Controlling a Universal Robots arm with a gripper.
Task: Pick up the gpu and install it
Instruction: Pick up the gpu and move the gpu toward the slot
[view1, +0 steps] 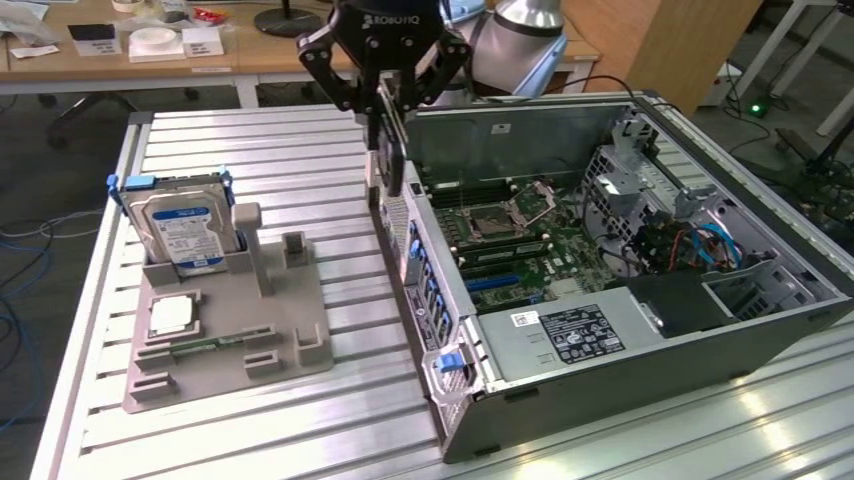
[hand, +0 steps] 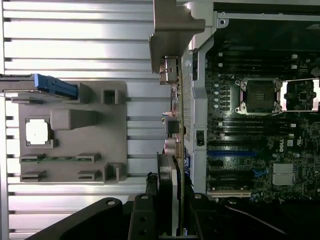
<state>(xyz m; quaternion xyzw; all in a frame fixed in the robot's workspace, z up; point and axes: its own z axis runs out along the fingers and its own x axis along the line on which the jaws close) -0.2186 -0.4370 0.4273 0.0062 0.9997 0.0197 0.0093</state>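
Note:
My gripper (view1: 387, 105) is shut on the gpu (view1: 390, 165), which hangs edge-on below the fingers as a thin dark card. It is held just above the rear wall of the open computer case (view1: 747, 320), at the edge nearest the grey fixture. In the wrist view the gpu (hand: 176, 125) runs away from my gripper (hand: 172, 202), with its silver bracket (hand: 172, 25) at the far end, alongside the case wall. The motherboard (view1: 534, 240) lies exposed inside the case, its blue expansion slot (hand: 225, 154) close beside the card.
A grey fixture (view1: 287, 330) on the slatted aluminium table (view1: 267, 150) carries a silver hard drive (view1: 184, 228), a square processor chip (view1: 171, 316) and a narrow green memory stick (view1: 200, 347). The power supply (view1: 574, 335) fills the case's near end. A wooden desk (view1: 134, 60) stands behind.

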